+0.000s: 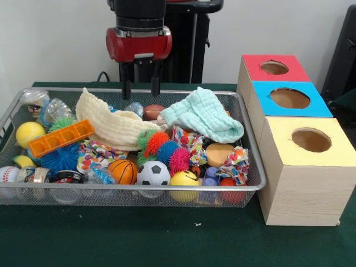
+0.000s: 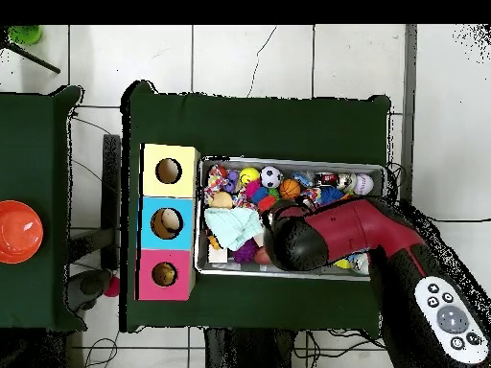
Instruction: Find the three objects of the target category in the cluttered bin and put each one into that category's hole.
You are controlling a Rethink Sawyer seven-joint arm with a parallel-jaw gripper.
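A wire mesh bin (image 1: 251, 146) holds a jumble of toys. Along its front lie a soccer ball (image 1: 153, 173), a small basketball (image 1: 122, 171) and a yellow ball (image 1: 184, 184). A tennis ball (image 1: 29, 133) and a baseball (image 1: 8, 174) sit at the left end. A cream cloth (image 1: 111, 125) and a mint cloth (image 1: 203, 114) drape over the back half. My gripper (image 1: 141, 89) hangs open just above the back of the bin, over the cream cloth, with nothing between its fingers. In the overhead view the arm's head (image 2: 297, 244) hides the gripper.
Beside the bin stands a wooden box with a red hole top (image 1: 253, 64), a blue one (image 1: 264, 103) and a yellow one (image 1: 278, 136). An orange tray (image 1: 61, 137), spiky balls (image 1: 167, 149) and a brown football (image 1: 153, 111) also lie in the bin.
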